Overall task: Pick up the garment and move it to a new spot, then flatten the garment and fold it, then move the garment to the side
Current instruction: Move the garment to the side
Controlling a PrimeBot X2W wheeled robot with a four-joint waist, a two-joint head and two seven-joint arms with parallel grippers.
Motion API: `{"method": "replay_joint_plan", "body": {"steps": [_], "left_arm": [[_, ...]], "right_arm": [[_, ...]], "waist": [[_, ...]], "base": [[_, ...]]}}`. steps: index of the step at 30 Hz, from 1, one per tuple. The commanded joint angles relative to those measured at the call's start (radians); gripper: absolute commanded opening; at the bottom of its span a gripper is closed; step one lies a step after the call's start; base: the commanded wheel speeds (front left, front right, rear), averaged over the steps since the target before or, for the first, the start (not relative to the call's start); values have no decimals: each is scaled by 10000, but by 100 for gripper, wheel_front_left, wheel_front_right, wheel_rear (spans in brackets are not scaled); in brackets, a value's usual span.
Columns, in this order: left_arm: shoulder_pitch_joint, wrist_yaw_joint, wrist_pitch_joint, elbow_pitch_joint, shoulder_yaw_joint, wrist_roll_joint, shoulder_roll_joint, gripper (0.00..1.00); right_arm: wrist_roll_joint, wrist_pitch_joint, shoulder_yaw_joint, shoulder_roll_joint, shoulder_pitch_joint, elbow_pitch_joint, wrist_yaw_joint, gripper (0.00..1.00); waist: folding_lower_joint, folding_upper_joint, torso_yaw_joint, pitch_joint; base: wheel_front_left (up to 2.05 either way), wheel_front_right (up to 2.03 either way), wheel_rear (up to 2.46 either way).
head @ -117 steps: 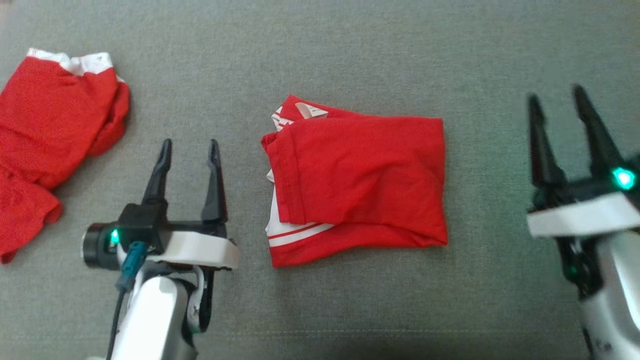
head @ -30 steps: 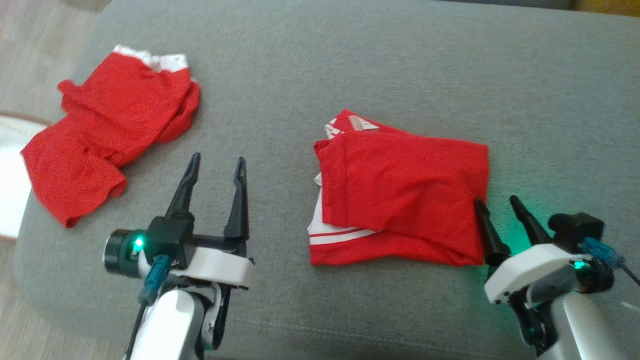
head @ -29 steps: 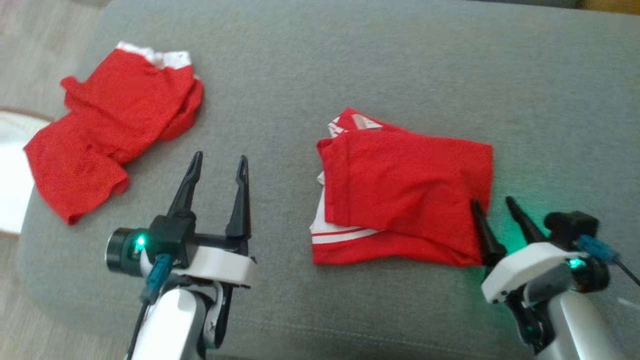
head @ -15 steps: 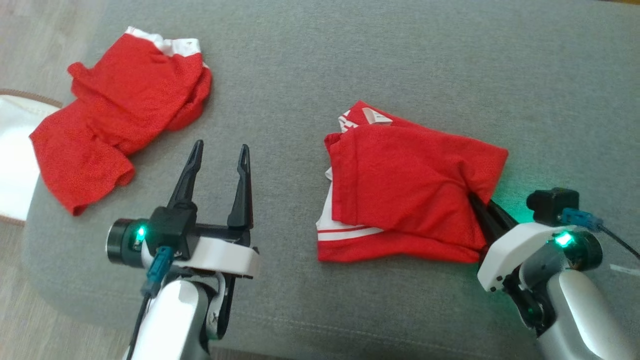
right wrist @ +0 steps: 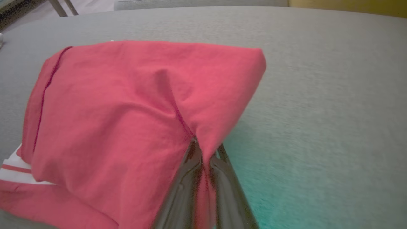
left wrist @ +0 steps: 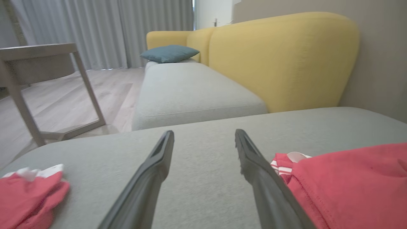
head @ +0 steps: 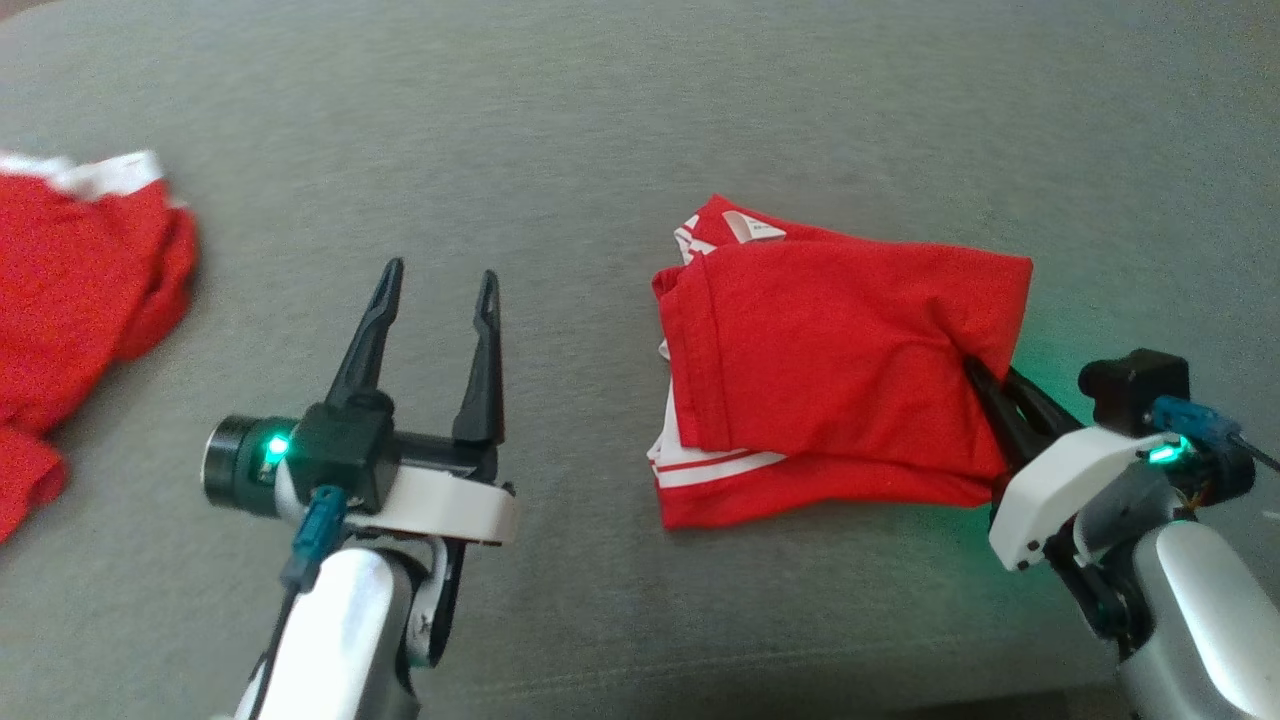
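The red garment lies folded into a rough rectangle on the grey sofa seat, right of centre. White stripes peek out along its near left edge and a small label shows at its far left corner.

The right gripper has its jaws pressed together on the garment's right edge. In the right wrist view the cloth gathers into a crease running down to the pinch, and the fabric there is drawn up into a low tent. The left gripper hovers over bare seat to the left of the garment, jaws spread and holding nothing.

The cloth looks thin, light and limp. It will likely sag and slide open wherever it is not supported, so a pinch at one edge may drag the top layers and undo the fold. A grip that takes in all the layers at the folded edge, or a second hold on the left side, would probably carry it more neatly. It is neither fragile nor slippery.

The seat is broad, flat, woven upholstery, soft enough to give under pressure and rough enough to hold cloth back a little. A second red garment with a white band lies crumpled at the far left. The left wrist view shows a yellow backrest, a teal cushion, a side table, curtains and a wooden floor.
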Motion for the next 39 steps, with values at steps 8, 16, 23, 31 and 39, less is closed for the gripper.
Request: {"method": "replay_joint_plan", "body": {"steps": [8, 16, 23, 31, 39], "left_arm": [[-865, -317, -120, -260, -184, 326, 134, 100], [-1468, -492, -119, -310, -545, 587, 136, 100], [-2071, -610, -113, -646, -730, 861, 264, 100], [-2777, -796, 47, -896, -1034, 1153, 301, 100], [-3334, -862, 53, -993, -1222, 1313, 291, 100]], "right_arm": [[368, -302, 46, -696, -1052, -4, 65, 0], [477, -916, -1149, -1963, -2456, 1258, 65, 0], [296, -1120, -1866, -2898, -3381, 2151, 65, 0], [73, -1559, -2335, -3013, -4186, 2669, 65, 0], [-429, -2055, -2900, -2844, -4971, 3616, 65, 0]], "waist": [[0, 0, -1629, 479], [0, 0, -1857, 1359], [0, 0, -2063, 2147], [0, 0, -2049, 3011], [0, 0, -1792, 3858]], "base": [[0, 0, 0], [0, 0, 0], [0, 0, 0], [0, 0, 0], [0, 0, 0]]}}
